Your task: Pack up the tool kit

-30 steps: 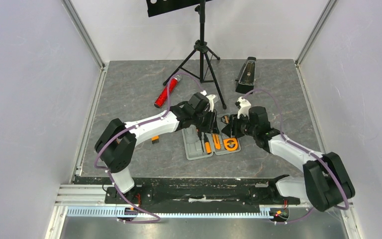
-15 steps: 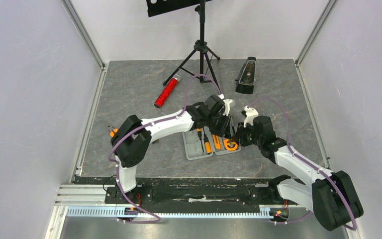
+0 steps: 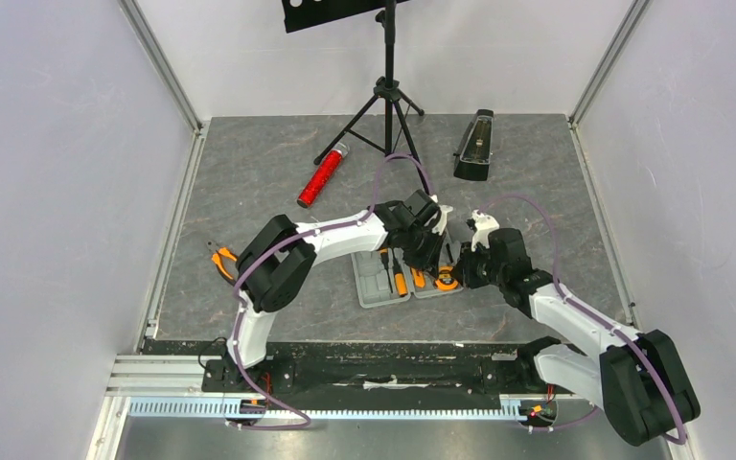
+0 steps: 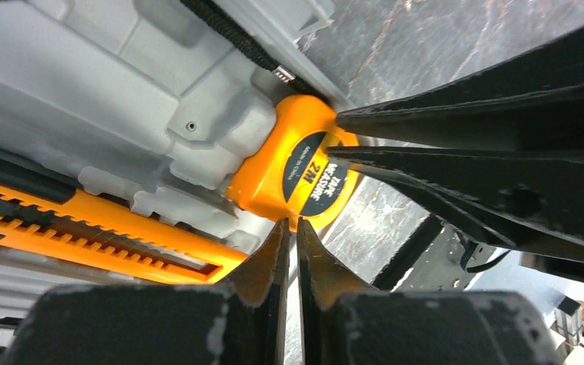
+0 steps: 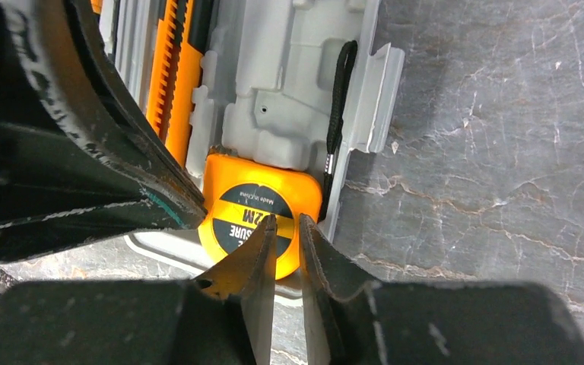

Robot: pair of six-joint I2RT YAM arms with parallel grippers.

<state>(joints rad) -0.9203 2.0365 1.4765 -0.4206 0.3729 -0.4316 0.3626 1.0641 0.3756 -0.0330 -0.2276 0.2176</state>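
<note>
The left gripper [image 4: 290,225] is clenched, its fingers nearly meeting with only a sliver of gap and nothing between them. Just ahead of its tips lies the tape [image 4: 293,171], orange with a black label, at a corner of the open case [image 4: 84,91]. To that gripper's left, in the case, lies the knife [image 4: 91,228]. The right gripper [image 5: 285,222] is likewise closed on nothing, its tips over the tape's label face; whether they press on it or hover just off it cannot be told from so close. Seen from the left wrist, the right gripper's two black fingers come in from the right and reach the tape's rim. A black cord [image 5: 338,91] runs along the case wall ahead of the right gripper. From above, both grippers meet over the case's right half. The pliers [image 3: 221,259] lie on the table [image 3: 249,182] well to the left of the left gripper, beside that arm's elbow and apart from the case.
</note>
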